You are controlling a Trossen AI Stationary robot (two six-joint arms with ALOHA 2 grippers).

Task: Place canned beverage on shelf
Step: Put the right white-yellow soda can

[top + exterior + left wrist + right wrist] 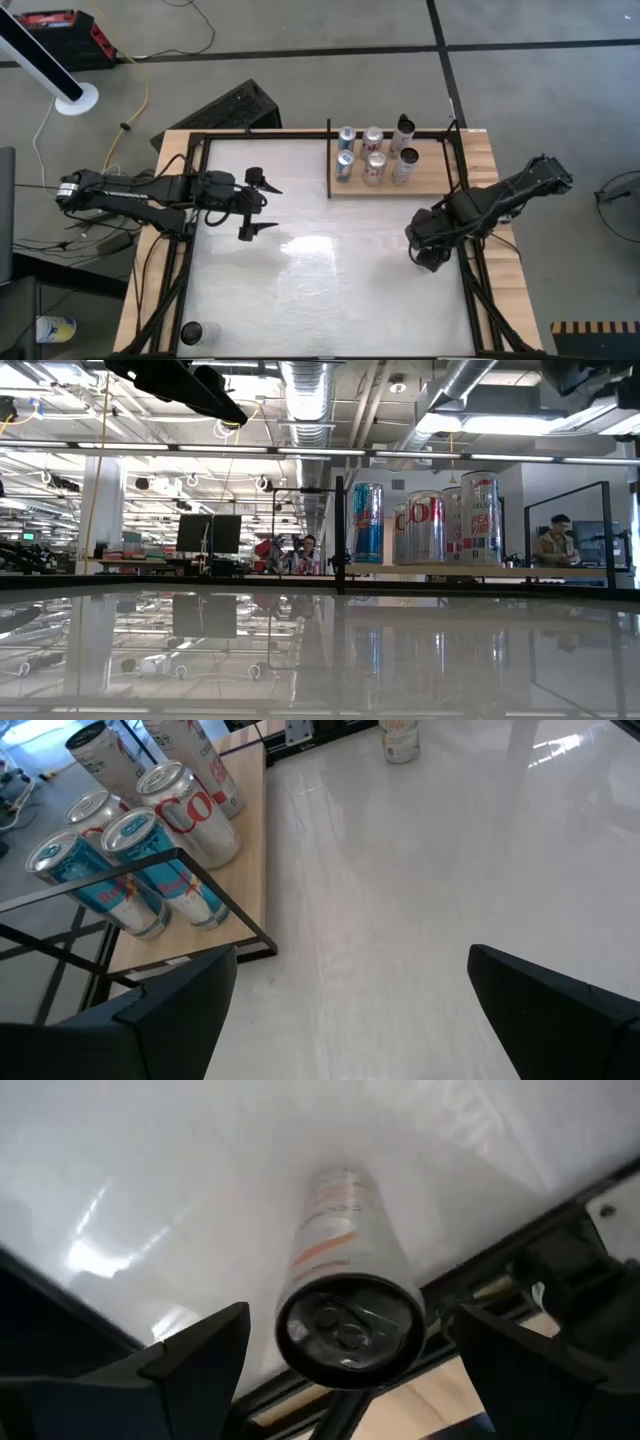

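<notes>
Under right claw (345, 1370): upright white can (345, 1280), orange print.

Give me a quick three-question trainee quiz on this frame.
1. True or false: the right gripper is shut on the standing can.
2. How many cans stand on the shelf?
3. Where is the left gripper? A: over the shelf. B: open over the table's left half, holding nothing. C: shut on a can.

Key: 1 false, its fingers are open either side of the can; 2 six; 3 B.
</notes>
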